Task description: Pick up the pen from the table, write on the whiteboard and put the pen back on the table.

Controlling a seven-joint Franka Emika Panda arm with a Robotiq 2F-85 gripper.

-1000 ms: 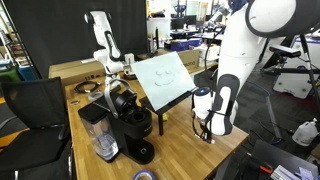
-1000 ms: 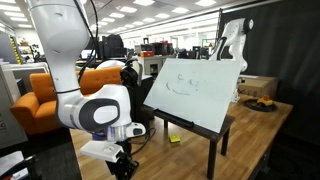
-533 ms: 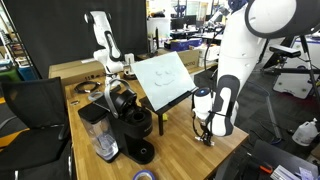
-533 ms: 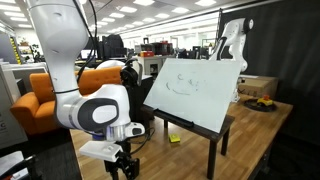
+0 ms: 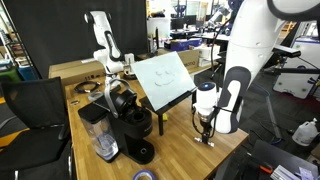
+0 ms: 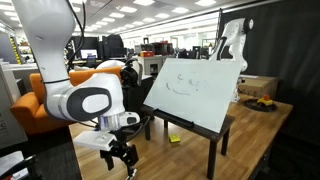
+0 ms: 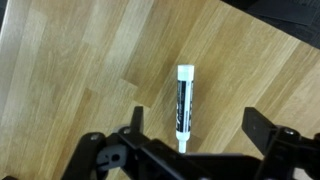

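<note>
In an exterior view: black gripper [image 5: 205, 133] on white arm low over light-brown butcher-block wooden table [image 5: 175, 150], near tilted white rectangular whiteboard [image 5: 163, 80] on black stand; pen too small to spot

In an exterior view: gripper [image 6: 122, 160] lower left; faint curved marks on whiteboard [image 6: 195, 90], unreadable

Wrist view: jaws wide apart, holding nothing; thin white marker pen with dark label section [image 7: 183, 100] lies flat on table [image 7: 80, 60] between fingers, untouched; label print illegible

Contents: one pen [image 7: 183, 105] beneath the claw [image 7: 195, 125]; one whiteboard [image 6: 195, 92], one coffee machine [image 5: 130, 122] and one cardboard box [image 5: 75, 70] beyond the claw; one bench [image 5: 182, 150].
</note>
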